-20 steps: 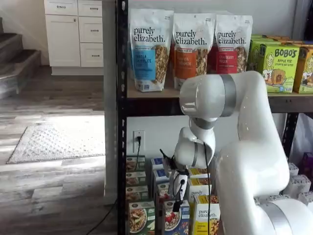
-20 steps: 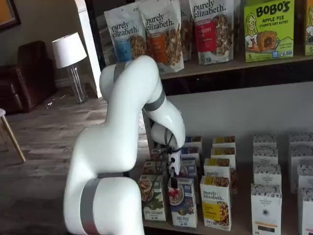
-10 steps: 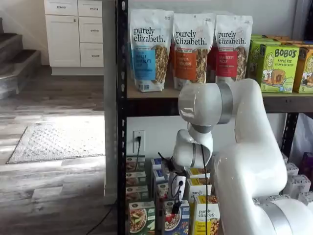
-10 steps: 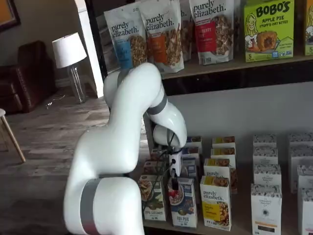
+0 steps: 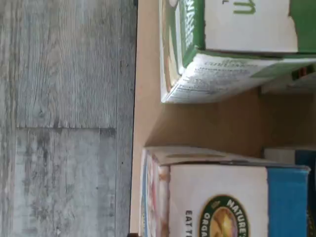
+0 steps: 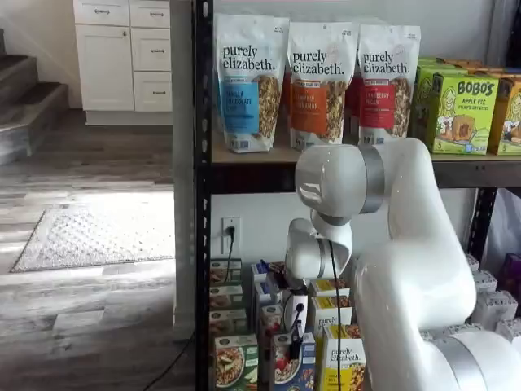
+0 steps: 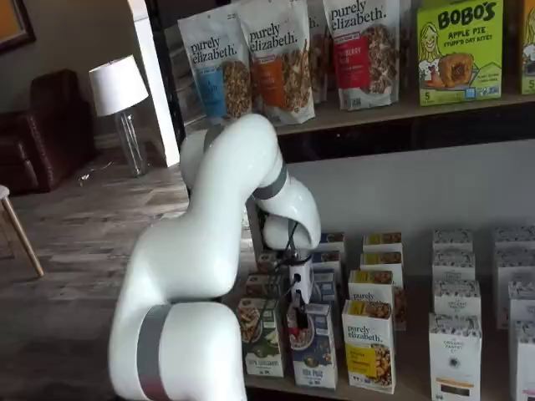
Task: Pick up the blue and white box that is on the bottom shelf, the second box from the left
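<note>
1. The small upright cardboard box with the blue and white front (image 7: pixel 314 349) stands at the front edge of the bottom shelf (image 7: pixel 401 368), a light wood board near floor level. A green-fronted box of the same size (image 7: pixel 261 337) stands just beside it on one flank, and a yellow "purely elizabeth" box (image 7: pixel 369 345) on the other.
2. The white gripper with two black fingers (image 7: pixel 298 316) hangs directly over the blue and white box. Over the last second the arm has lowered, bringing the fingers from above the box down to its top edge.
3. Judgement: the approach is nearly complete. Final descent and closing remain; the box is not yet held.
4. Neither shelf view shows a clear gap between the fingers. The jaws stand fully apart.
5. In a shelf view the gripper (image 6: pixel 296 346) overlaps the box front (image 6: pixel 293 365).
6. Only the wrist view shows the box tops close up: the blue and white lid (image 5: pixel 222 197), the green lid (image 5: pixel 237 29), and bare shelf board (image 5: pixel 212 118) between them.
</note>
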Controlling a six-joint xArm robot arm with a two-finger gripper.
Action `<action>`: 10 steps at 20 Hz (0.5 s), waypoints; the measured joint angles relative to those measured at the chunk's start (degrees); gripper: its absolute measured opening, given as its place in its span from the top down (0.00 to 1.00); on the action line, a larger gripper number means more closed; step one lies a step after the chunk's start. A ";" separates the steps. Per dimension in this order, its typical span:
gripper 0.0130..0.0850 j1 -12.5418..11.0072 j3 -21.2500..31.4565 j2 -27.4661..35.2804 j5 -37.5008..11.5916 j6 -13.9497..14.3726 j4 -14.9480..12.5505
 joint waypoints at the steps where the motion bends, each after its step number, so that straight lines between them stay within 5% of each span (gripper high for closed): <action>1: 0.00 0.00 -0.22 0.16 0.25 0.36 -0.42; 10: 0.00 0.05 -1.90 1.53 2.27 2.98 -3.41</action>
